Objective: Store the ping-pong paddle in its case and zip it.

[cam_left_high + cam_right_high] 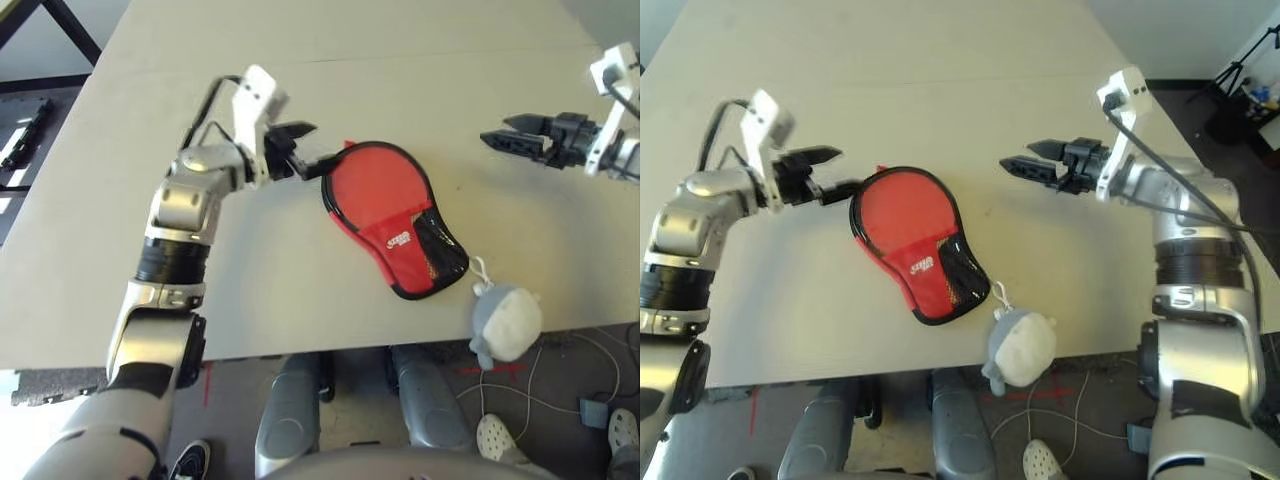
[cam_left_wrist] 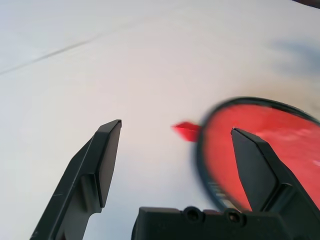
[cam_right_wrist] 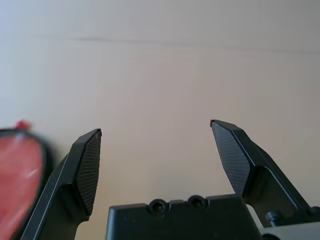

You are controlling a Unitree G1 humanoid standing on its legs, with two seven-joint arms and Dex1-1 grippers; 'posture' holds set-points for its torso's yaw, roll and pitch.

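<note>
The red case (image 1: 385, 205) lies flat near the table's front, its round end toward my left gripper and its narrow end, with white logo and black mesh panel (image 1: 436, 255), toward the front edge. A small red tab (image 2: 186, 131) sticks out from the black zipper edging at the round end. The paddle is hidden; I cannot tell whether it is inside. My left gripper (image 1: 312, 146) is open, one fingertip (image 2: 245, 142) over the case's rim, the other beside it. My right gripper (image 1: 1018, 155) hovers open well to the right of the case (image 3: 20, 165), holding nothing.
A grey-white plush toy (image 1: 505, 320) sits at the table's front edge (image 1: 300, 352), just beyond the case's narrow end, joined to it by a white cord. Cables and a shoe lie on the floor below. The far half of the table is bare.
</note>
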